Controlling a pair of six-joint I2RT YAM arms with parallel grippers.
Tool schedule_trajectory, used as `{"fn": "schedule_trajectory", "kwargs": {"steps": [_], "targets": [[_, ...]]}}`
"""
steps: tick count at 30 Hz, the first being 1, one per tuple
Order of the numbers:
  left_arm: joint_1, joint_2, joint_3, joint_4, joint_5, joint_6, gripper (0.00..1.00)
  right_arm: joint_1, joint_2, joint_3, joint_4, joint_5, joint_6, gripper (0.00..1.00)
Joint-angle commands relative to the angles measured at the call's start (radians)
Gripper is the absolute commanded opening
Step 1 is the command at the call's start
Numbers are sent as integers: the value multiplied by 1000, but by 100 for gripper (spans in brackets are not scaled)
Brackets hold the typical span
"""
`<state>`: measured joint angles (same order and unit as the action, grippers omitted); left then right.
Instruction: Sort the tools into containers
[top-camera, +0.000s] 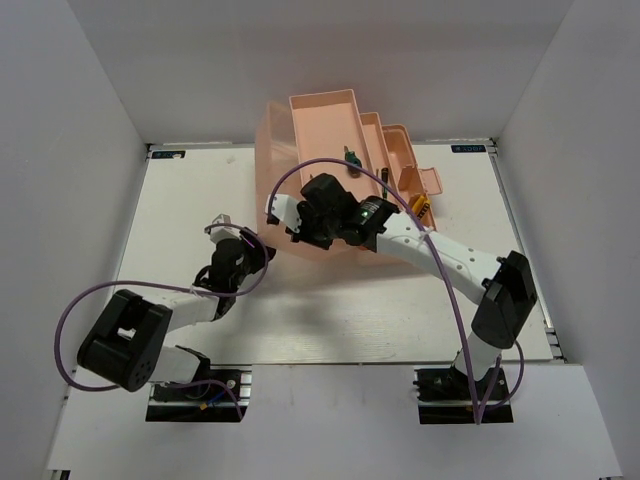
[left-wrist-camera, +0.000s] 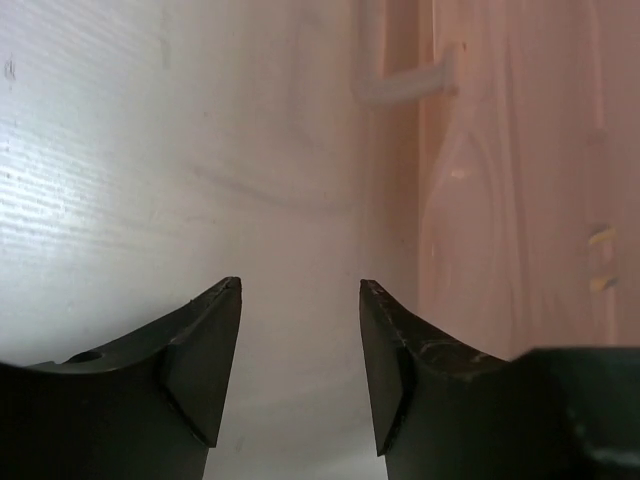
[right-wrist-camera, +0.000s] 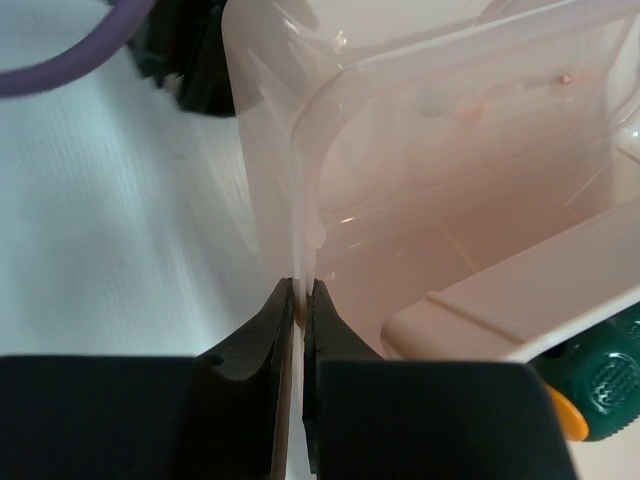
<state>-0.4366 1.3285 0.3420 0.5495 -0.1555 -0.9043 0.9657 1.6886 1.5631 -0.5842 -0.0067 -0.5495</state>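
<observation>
The salmon-pink toolbox (top-camera: 325, 130) stands open at the back centre, its tiers folded out to the right. My right gripper (top-camera: 283, 218) is shut on a thin upright pink wall (right-wrist-camera: 300, 230) at the box's front left, pinched between both jaws (right-wrist-camera: 302, 290). My left gripper (top-camera: 258, 250) is open and empty over the table just left of the box (left-wrist-camera: 500, 200), with its jaws wide apart (left-wrist-camera: 300, 290). A dark green-handled screwdriver (top-camera: 352, 158) lies in a tier. Yellow-and-black pliers (top-camera: 422, 207) lie at the right end. A stubby green and orange screwdriver (right-wrist-camera: 590, 392) shows under a tray.
The white table (top-camera: 200, 200) is walled by white panels on the left, right and back. A purple cable (top-camera: 300, 175) loops over the right arm above the box. Another purple cable (top-camera: 65, 330) arcs beside the left arm's base.
</observation>
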Motion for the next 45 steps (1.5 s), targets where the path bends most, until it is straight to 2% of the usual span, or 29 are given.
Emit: {"fn": "schedule_trajectory", "kwargs": {"steps": [1,15,16,18,19,21,22,27,31,32,34,35,38,40,41,42,44,45], "targets": [[27,37,46,86,51,-48,61,-4,-98,18,61,-24,17,0],[99,189,98,294,232,-104,61,-22,-118,0,15,-122,59,0],[108,202,98,294,244,-104,61,-21,-118,2,15,-130,53,19],[108,202,123,285,244,-94,61,-21,-121,5,-8,-147,34,29],[108,213,123,285,254,-94,61,-19,-122,6,-12,-150,31,41],[118,213,144,273,263,-85,61,-19,-125,11,-34,-157,20,53],[118,213,144,273,263,-85,61,-21,-125,11,-39,-159,11,62],[127,222,153,262,272,-85,61,-21,-139,38,-126,-214,-35,66],[136,222,153,262,281,-85,61,-21,-152,104,-172,-271,-40,57],[136,222,153,262,281,-85,61,-19,-155,116,-181,-277,-32,48],[136,232,163,250,281,-85,61,-27,-155,187,-193,-285,15,38],[136,232,173,250,281,-85,60,-25,-153,204,-190,-277,42,22],[145,232,184,230,290,-74,60,-30,-155,300,-174,-194,121,0],[145,232,204,216,290,-64,60,-42,-162,347,-126,-51,141,0],[145,222,215,207,290,-55,60,-56,-162,353,-102,159,146,0],[145,222,215,192,290,-54,60,-56,-164,351,-80,231,148,0],[145,213,226,159,281,-41,60,-90,-173,278,64,362,68,0],[145,203,250,147,281,-27,60,-105,-179,250,177,524,12,0]]}}
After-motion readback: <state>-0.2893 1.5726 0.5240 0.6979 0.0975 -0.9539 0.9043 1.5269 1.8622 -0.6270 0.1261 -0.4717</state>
